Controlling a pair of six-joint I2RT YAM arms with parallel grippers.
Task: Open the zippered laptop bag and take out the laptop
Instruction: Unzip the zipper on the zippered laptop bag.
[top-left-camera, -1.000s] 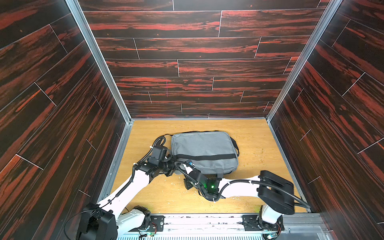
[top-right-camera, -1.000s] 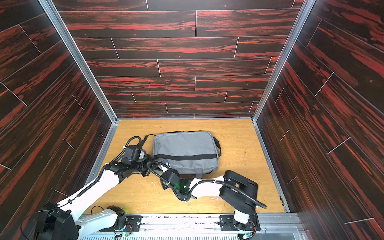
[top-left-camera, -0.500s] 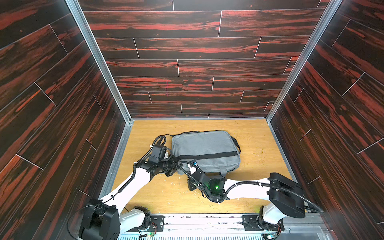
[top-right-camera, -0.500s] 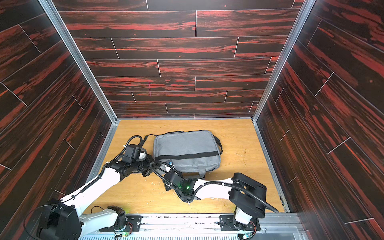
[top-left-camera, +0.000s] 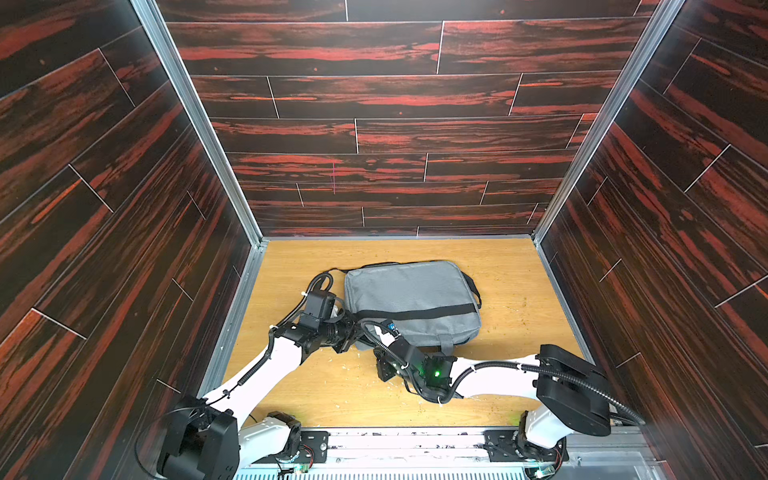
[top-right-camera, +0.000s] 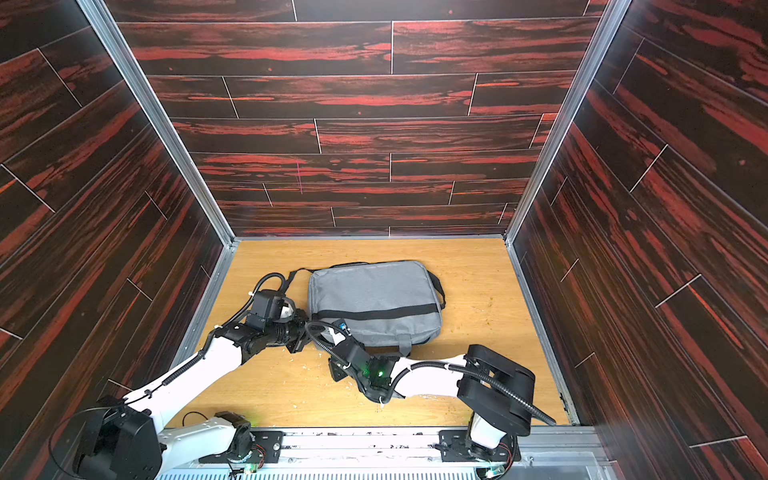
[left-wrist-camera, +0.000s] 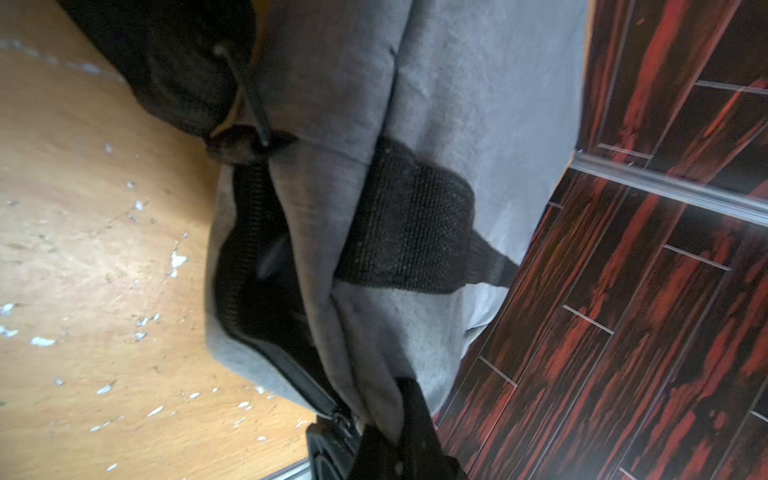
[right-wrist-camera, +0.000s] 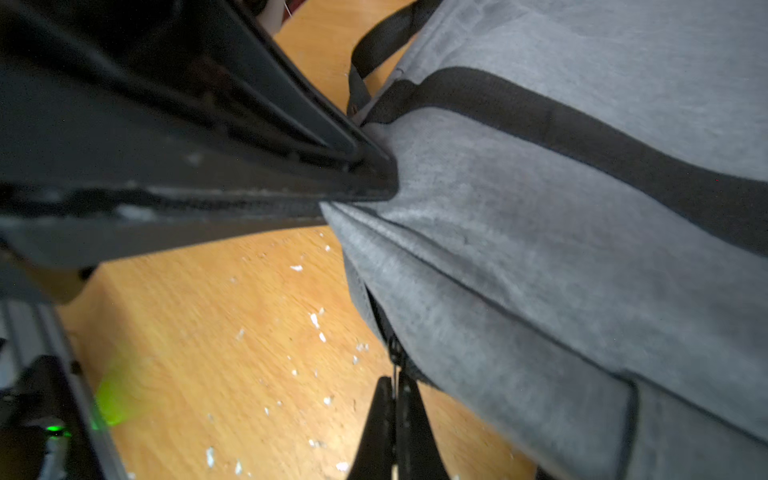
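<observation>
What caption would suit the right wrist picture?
Right gripper pinches the zipper pull of the grey laptop bag; left gripper clamps its fabric.

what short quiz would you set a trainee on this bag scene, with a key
1. True or false: the laptop bag stands upright on its edge on the table.
2. The right gripper has its jaws shut on: A the zipper pull, B the shoulder strap, C the grey handle.
3. Fill in: the ___ gripper pinches the bag's grey fabric beside the partly open zipper.
Key: 1 false, it lies flat; 2 A; 3 the left gripper.
</observation>
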